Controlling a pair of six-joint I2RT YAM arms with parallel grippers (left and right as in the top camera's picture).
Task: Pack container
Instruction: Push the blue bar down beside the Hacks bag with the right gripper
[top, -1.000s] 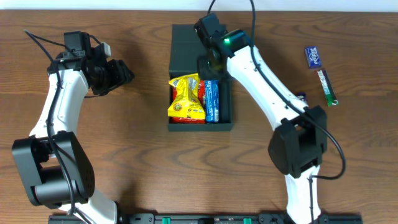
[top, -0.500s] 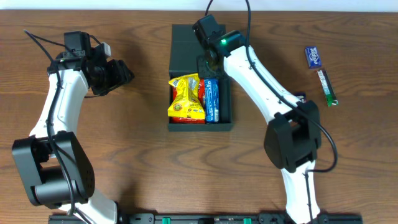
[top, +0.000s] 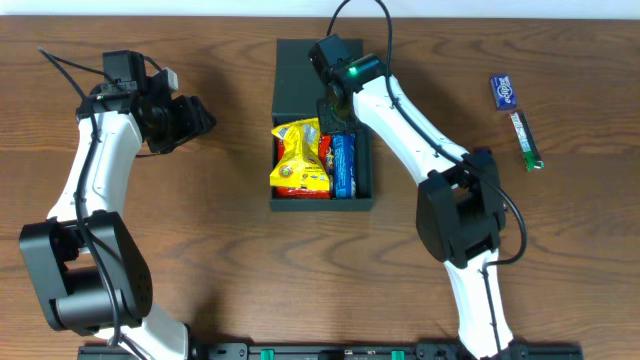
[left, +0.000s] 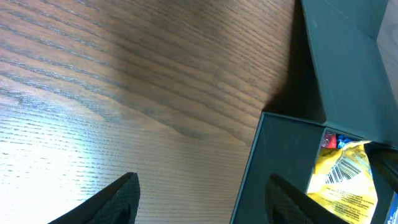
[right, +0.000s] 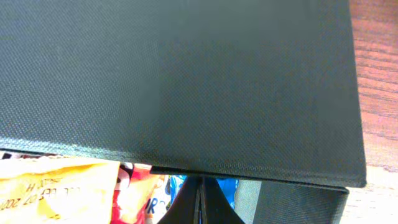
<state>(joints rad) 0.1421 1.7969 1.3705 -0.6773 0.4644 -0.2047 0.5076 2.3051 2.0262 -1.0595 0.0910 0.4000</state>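
The dark teal container (top: 322, 203) stands open at the table's middle, its flap lid (top: 300, 70) at the back. It holds a yellow packet (top: 298, 160), a red packet (top: 325, 150) and a blue packet (top: 343, 165). My right gripper (top: 335, 105) is shut, its fingertips (right: 200, 186) right at the lid's (right: 186, 81) front edge, above the packets (right: 56, 186). My left gripper (top: 195, 118) is open and empty over bare table, left of the container. In the left wrist view its fingers (left: 202, 186) frame the container's left wall (left: 273, 168).
A small blue packet (top: 506, 92) and a thin green stick packet (top: 526, 140) lie on the wooden table at the far right. Cables run along both arms toward the front edge.
My right gripper has moved down, closer to the lid's front edge. The left arm has not moved.
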